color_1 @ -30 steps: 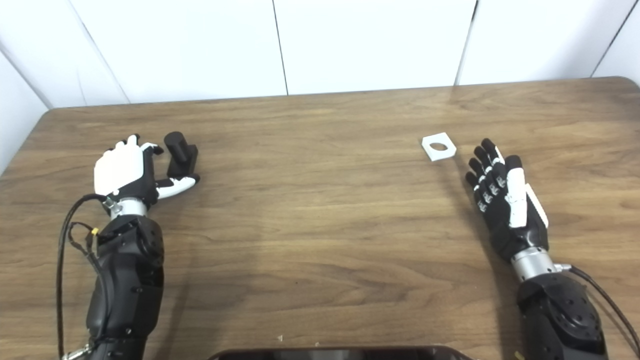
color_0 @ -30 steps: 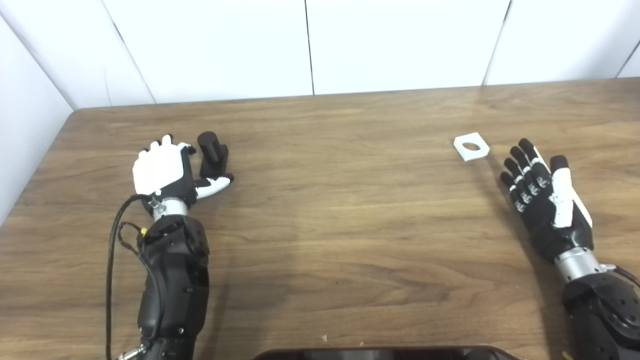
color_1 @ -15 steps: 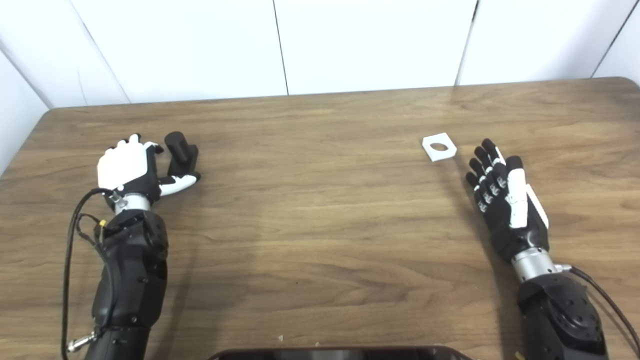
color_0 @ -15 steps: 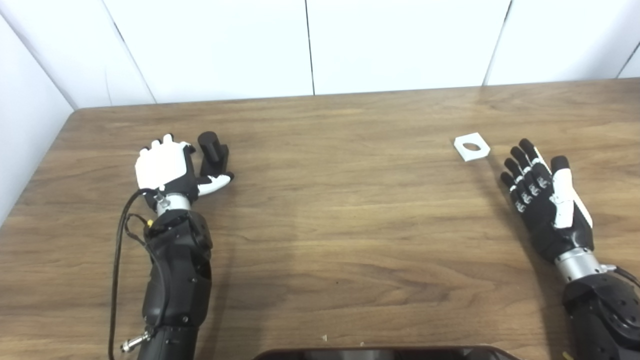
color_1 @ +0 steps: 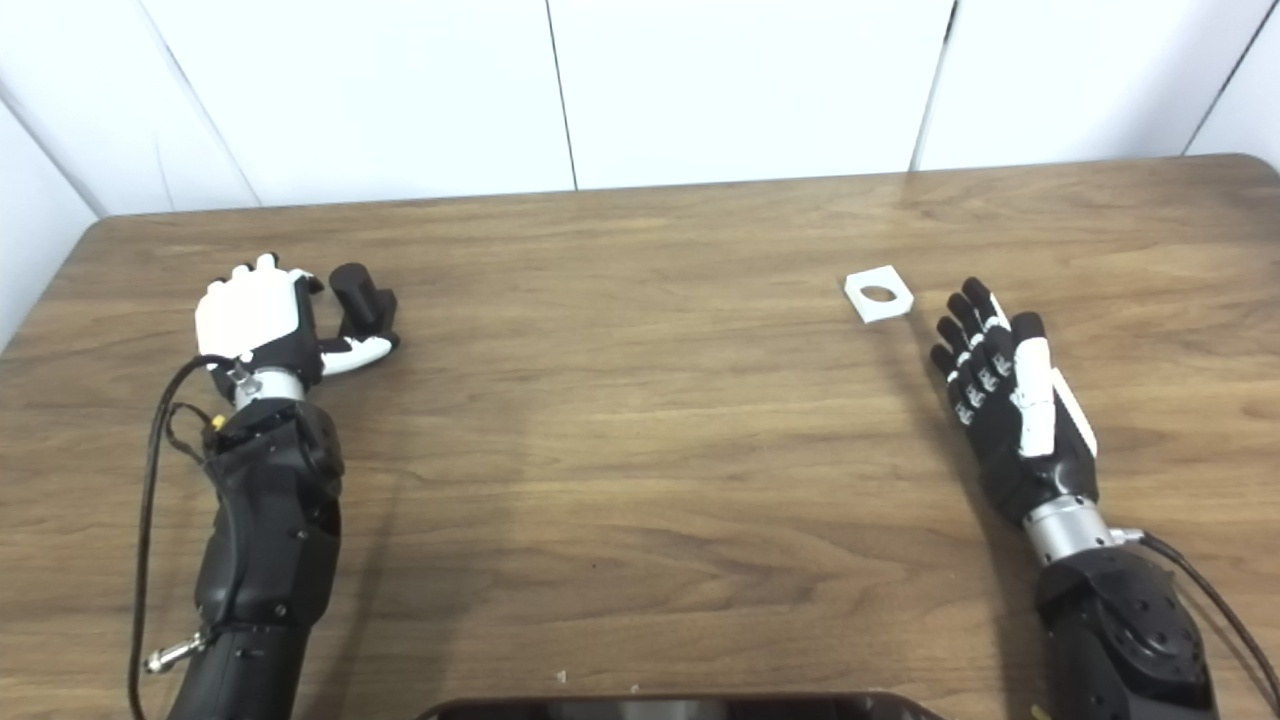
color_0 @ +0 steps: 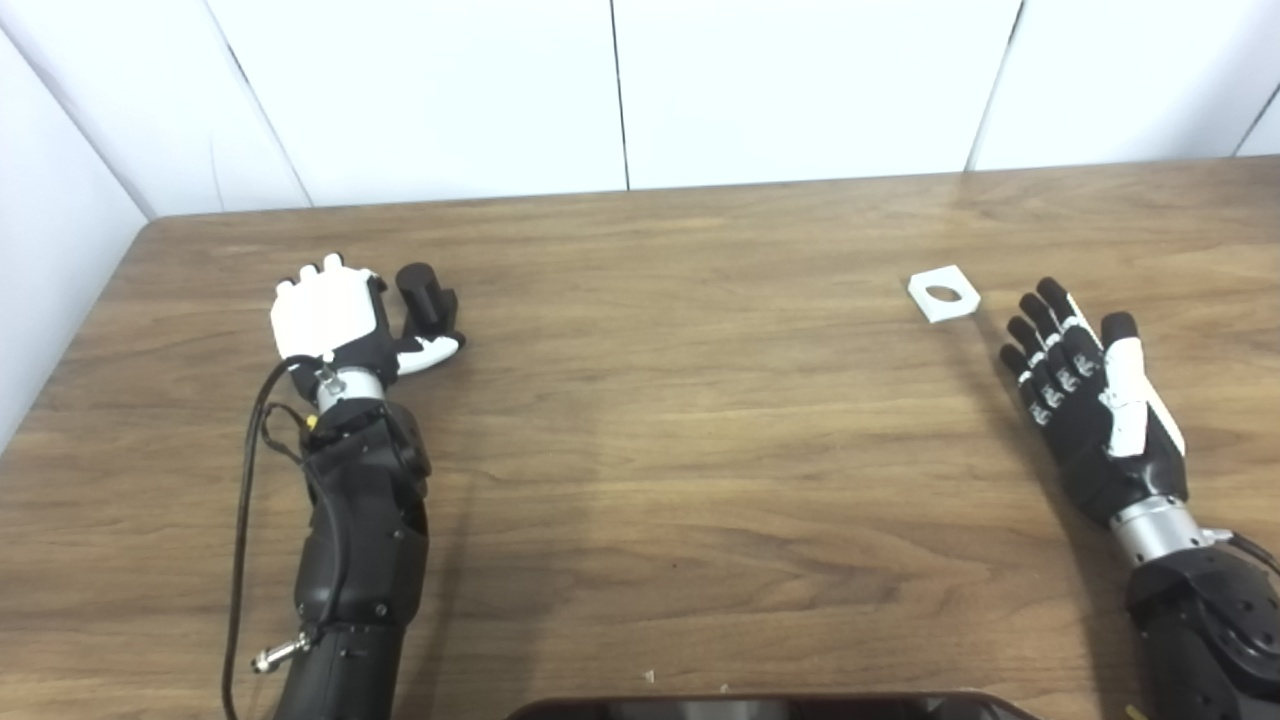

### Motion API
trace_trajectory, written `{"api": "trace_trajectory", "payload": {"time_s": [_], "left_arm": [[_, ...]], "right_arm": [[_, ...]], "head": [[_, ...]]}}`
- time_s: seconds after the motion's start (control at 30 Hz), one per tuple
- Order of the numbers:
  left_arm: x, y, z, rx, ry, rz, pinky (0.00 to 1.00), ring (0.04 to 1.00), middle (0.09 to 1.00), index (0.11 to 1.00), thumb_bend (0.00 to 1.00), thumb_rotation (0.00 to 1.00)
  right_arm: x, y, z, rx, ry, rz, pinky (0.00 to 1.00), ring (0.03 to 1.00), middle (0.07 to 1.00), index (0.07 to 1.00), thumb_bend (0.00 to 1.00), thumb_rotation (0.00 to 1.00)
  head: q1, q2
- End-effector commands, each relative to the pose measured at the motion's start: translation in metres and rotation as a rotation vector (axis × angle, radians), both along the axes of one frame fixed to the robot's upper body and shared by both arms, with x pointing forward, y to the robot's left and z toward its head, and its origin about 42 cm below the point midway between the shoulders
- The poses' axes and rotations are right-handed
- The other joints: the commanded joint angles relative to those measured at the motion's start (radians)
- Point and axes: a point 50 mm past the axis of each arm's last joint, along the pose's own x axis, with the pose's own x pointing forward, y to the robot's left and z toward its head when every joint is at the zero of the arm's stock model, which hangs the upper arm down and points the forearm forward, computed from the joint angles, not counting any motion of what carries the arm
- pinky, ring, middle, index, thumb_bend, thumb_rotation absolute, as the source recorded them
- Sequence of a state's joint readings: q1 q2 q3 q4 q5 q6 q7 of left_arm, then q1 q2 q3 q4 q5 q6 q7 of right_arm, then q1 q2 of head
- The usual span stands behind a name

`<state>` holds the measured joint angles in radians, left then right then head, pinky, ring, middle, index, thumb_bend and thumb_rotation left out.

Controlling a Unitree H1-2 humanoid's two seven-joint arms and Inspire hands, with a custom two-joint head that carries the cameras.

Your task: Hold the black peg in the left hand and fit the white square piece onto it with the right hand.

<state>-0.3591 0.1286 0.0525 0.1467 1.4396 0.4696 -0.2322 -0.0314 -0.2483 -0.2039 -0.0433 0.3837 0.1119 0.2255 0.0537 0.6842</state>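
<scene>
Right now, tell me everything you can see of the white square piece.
The white square piece is a small flat tile with a round hole through its middle. It looks like matte plastic. It lies flat on the wooden table, turned a little so its edges are not square to the table's back edge. Nothing touches it: the right hand is open just near of it and to its right, fingers pointing toward it, with bare wood between.

Black peg (color_0: 427, 297) with a round top on a blocky base, standing upright at nine o'clock on the wood, white square piece (color_0: 943, 293) with a round hole, lying flat at two o'clock
</scene>
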Motion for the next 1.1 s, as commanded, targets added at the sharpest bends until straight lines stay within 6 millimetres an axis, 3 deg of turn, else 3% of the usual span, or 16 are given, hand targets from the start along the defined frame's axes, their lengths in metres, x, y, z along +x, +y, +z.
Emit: {"api": "trace_trajectory", "payload": {"time_s": [0.0,0.3,0.67,1.07], "left_arm": [[0.015,-0.002,0.025,0.050,-0.086,0.003,1.00,1.000,1.000,0.779,0.80,0.57],[0.020,-0.002,0.021,0.063,-0.072,0.008,1.00,1.000,1.000,0.795,0.80,0.56],[0.019,-0.005,0.016,0.068,-0.062,0.002,1.00,1.000,0.999,0.757,0.77,0.51],[0.015,-0.004,0.014,0.046,-0.078,-0.009,1.00,1.000,0.979,0.654,0.72,0.30]], "right_arm": [[-0.001,-0.001,0.000,0.008,-0.002,0.010,1.00,1.000,1.000,1.000,0.61,1.00],[-0.001,-0.001,-0.001,0.009,0.000,0.008,1.00,1.000,1.000,1.000,0.62,1.00],[-0.001,-0.002,0.000,0.013,0.002,0.006,1.00,1.000,1.000,1.000,0.62,1.00],[0.001,-0.001,0.001,0.013,0.002,0.009,1.00,1.000,1.000,1.000,0.63,1.00]], "head": [[0.001,0.001],[-0.001,0.002],[0.000,0.004],[-0.001,0.007]]}}
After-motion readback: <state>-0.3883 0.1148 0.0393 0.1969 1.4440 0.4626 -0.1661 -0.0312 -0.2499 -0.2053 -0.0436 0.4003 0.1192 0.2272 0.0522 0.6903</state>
